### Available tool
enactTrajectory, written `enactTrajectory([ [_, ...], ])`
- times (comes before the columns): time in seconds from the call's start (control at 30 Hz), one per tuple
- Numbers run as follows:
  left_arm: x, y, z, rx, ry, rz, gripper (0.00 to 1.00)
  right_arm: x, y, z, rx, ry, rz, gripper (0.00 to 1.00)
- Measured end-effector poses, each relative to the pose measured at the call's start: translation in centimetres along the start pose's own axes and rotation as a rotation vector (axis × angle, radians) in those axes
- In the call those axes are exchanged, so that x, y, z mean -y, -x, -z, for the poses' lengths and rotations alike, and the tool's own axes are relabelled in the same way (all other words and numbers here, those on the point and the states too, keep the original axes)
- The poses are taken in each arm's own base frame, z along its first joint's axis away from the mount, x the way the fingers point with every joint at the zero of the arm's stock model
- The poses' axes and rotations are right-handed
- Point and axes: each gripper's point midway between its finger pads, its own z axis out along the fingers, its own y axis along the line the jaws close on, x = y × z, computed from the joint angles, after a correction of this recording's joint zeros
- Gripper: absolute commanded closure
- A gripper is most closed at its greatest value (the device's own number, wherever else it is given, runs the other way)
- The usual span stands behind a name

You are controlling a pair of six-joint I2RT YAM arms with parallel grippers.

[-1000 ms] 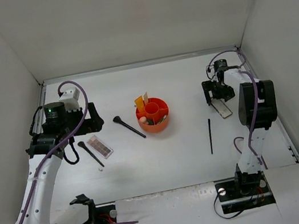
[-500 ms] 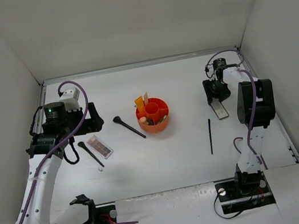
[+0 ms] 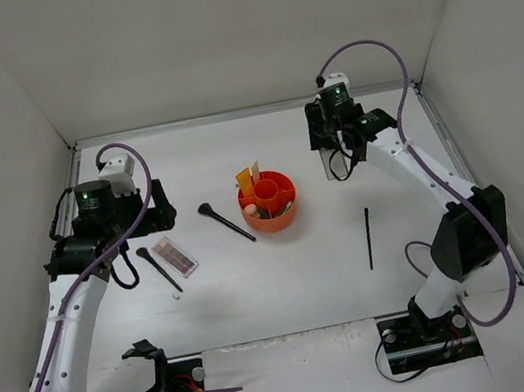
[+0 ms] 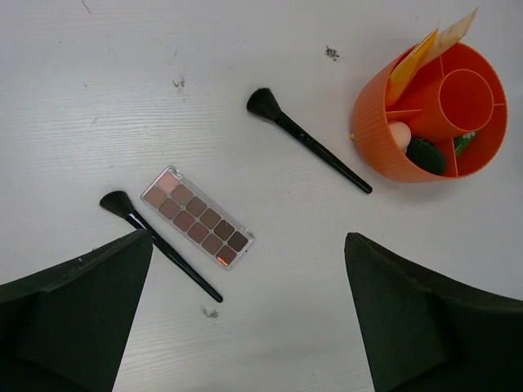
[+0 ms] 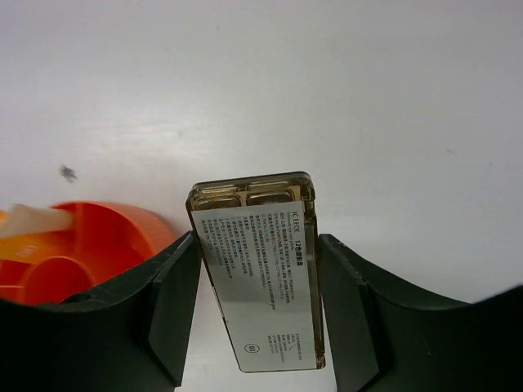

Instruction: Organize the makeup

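Eyeshadow palette, a flat rectangular clear case with a white printed label, is clamped across its short width by the right gripper and appears lifted. Its long axis runs straight out past the fingertips. The red-orange round compartmented holder lies to the robot's left of it and nearer the bases, well apart. The left gripper hangs wide open, holding nothing, over a second brown-pink palette, which it is the nearer arm to.

Between the black fingers, a palette shows an amber-tinted case and a white label with fine black print; left of them, the holder is orange.
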Motion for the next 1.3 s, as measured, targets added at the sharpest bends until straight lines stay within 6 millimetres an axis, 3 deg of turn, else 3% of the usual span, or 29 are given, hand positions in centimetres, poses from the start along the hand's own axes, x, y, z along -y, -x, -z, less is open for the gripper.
enactTrajectory([
  [0.17, -0.4, 0.1, 0.4, 0.016, 0.022, 0.001, 0.01, -2.9, 4.9, 5.1, 0.241, -0.023, -0.119, 1.0],
  [0.5, -0.8, 0.4, 0.9, 0.041, 0.049, 0.001, 0.0, -8.2, 6.2, 6.6, 0.45, -0.131, -0.211, 1.0],
  [0.6, -0.8, 0.5, 1.1, 0.048, 0.053, 0.001, 0.01, -9.2, 5.9, 6.3, 0.499, -0.157, -0.227, 1.0],
  [0.9, -1.0, 0.5, 1.1, 0.051, 0.062, 0.007, 0.01, -9.6, 5.0, 4.1, 0.598, -0.285, -0.279, 1.0],
  [1.3, -0.9, 0.6, 1.2, 0.057, 0.061, 0.017, 0.01, -10.7, 2.1, 0.2, 0.582, -0.37, -0.243, 1.0],
])
